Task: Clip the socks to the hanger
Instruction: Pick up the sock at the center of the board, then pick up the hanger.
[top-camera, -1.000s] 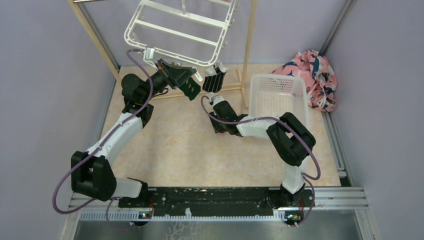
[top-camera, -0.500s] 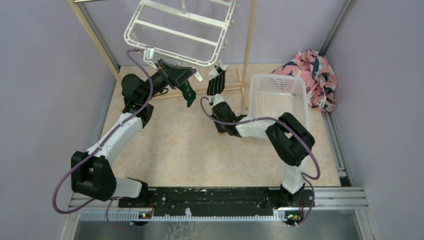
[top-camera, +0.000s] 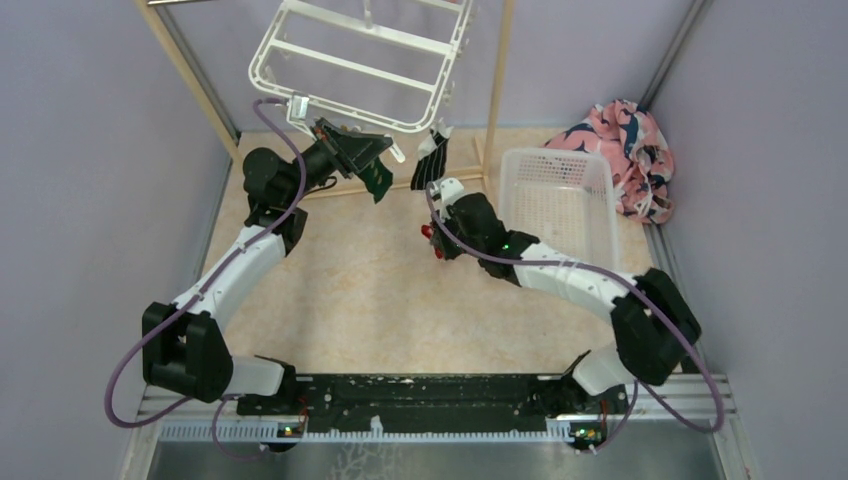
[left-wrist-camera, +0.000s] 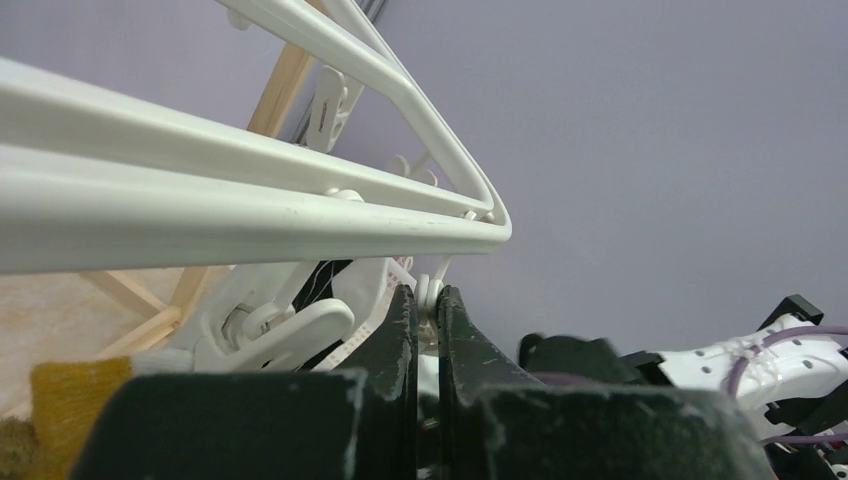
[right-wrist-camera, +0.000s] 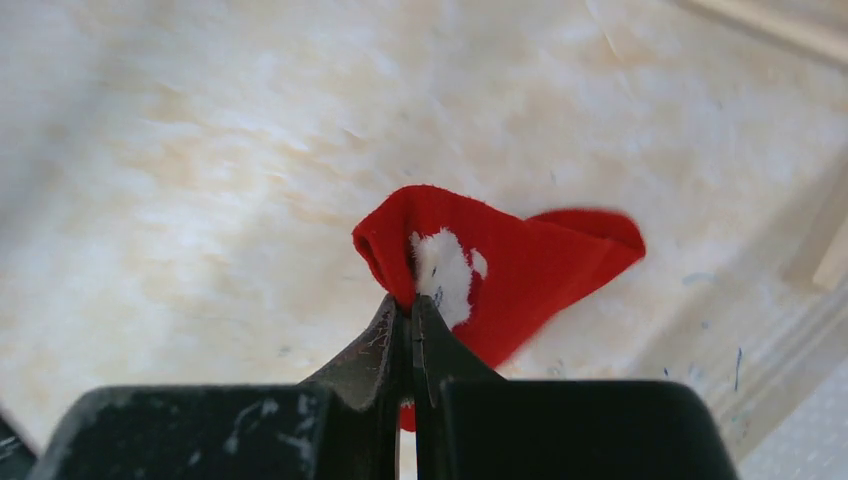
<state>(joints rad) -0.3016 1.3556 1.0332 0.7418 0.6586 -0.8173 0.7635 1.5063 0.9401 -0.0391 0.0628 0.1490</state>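
The right hand (right-wrist-camera: 412, 312) pinches a fold of the red sock (right-wrist-camera: 520, 262) over the tabletop (right-wrist-camera: 200, 150). The left hand (left-wrist-camera: 428, 305) is pressed together on a white clip (left-wrist-camera: 430, 288) under the hanger (left-wrist-camera: 250, 215). The dark green sock (top-camera: 378, 181) and the black striped sock (top-camera: 431, 160) hang below the hanger's near edge.

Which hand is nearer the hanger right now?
Left. The left hand is up under the hanger at its near edge, shut on a clip there. The right hand is lower and apart from it, holding the red sock over the table.
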